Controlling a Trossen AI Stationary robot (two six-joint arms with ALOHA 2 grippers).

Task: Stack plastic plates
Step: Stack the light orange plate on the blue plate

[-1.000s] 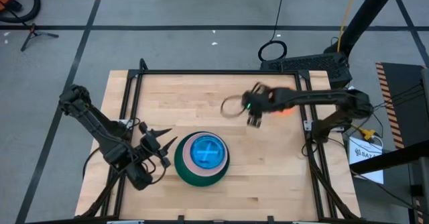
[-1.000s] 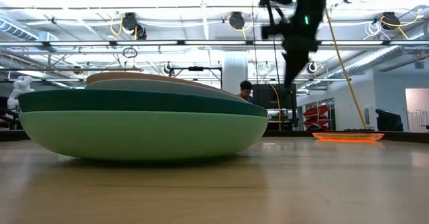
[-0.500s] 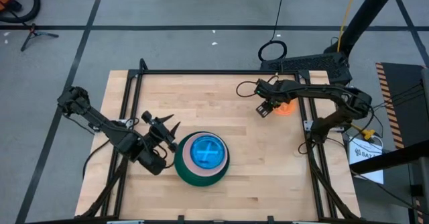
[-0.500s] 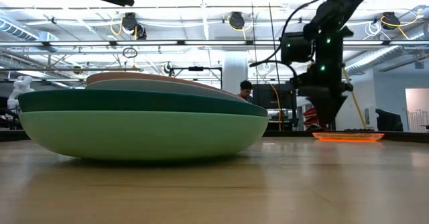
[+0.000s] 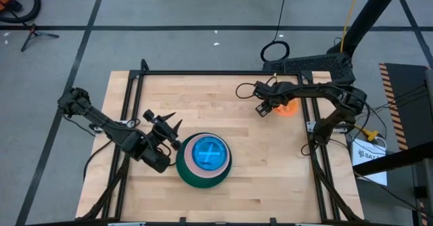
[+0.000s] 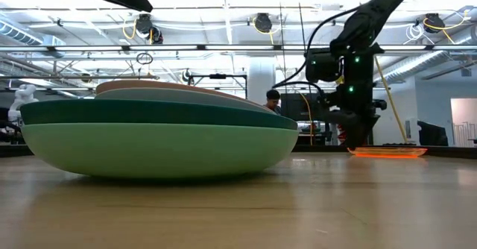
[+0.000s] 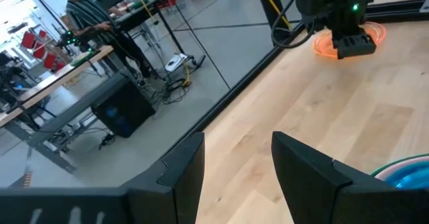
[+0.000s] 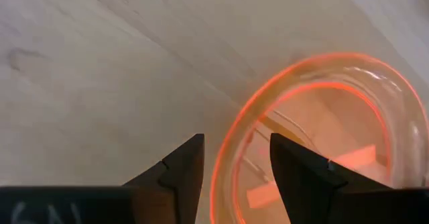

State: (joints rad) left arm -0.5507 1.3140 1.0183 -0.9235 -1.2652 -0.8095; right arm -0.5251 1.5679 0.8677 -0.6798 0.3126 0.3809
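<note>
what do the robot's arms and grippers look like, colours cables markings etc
Both arms are dark, almost black, with jointed segments. Each ends in a gripper with two flat, pointed dark fingers: the left gripper and the right gripper. Black cables loop along the right arm, and small green lights glow on its wrist. Faint pale writing shows on each gripper's body in the wrist views, too cropped to read.

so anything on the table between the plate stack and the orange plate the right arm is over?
Nothing. In the high view only bare wood lies between the stack and the orange plate; the low view agrees.
</note>
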